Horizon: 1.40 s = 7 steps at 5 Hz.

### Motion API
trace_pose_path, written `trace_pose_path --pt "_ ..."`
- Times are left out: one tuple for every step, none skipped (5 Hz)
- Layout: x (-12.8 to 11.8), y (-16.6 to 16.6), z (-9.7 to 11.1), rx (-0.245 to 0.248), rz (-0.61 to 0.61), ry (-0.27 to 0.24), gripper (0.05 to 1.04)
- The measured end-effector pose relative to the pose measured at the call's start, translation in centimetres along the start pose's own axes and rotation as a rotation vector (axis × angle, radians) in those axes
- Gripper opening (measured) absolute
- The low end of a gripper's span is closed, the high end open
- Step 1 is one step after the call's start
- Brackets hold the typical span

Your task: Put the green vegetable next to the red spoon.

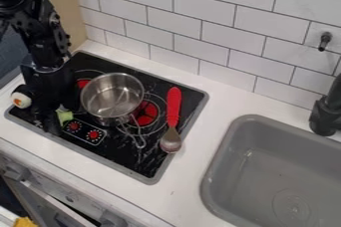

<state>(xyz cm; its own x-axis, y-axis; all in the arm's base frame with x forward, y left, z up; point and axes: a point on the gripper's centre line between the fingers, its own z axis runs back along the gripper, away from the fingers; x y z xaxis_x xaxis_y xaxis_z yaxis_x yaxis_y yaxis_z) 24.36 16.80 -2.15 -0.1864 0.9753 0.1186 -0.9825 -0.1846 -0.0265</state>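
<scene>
The black gripper (48, 110) hangs low over the left part of the black stove top. Right against its lower end is a small green vegetable (65, 116), partly hidden by the gripper, near the front-left burner controls. Whether the gripper holds it is unclear. The spoon (174, 107) has a red handle toward the wall and a metal bowl toward the front; it lies along the right side of the stove top, to the right of the pot.
Between gripper and spoon stands a metal pot (113, 96), its handle pointing to the front. A white and orange object (21, 100) is left of the gripper. The grey sink (220, 164) with a black faucet (326, 114) is at the right; a tiled wall (200, 22) stands behind.
</scene>
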Motion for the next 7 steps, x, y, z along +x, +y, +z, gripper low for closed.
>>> trace_pose_path --pt "-0.5 -0.2 -0.2 -0.012 -0.006 0.007 0.733" --pt "-0.7 0.0 -0.2 -0.022 -0.019 -0.005 0.73" --pt "-0.6 0.1 -0.2 -0.023 -0.033 -0.006 0.73" --pt "1.4 0.7 2.0 -0.067 -0.019 -0.034 0.729" --pt "2.7 0.6 4.8 -0.136 -0.028 -0.032 0.73" --pt "2.5 0.1 6.8 -0.178 -0.087 -0.012 0.729" --pt "0.2 -0.8 9.0 -0.232 -0.198 0.016 0.729"
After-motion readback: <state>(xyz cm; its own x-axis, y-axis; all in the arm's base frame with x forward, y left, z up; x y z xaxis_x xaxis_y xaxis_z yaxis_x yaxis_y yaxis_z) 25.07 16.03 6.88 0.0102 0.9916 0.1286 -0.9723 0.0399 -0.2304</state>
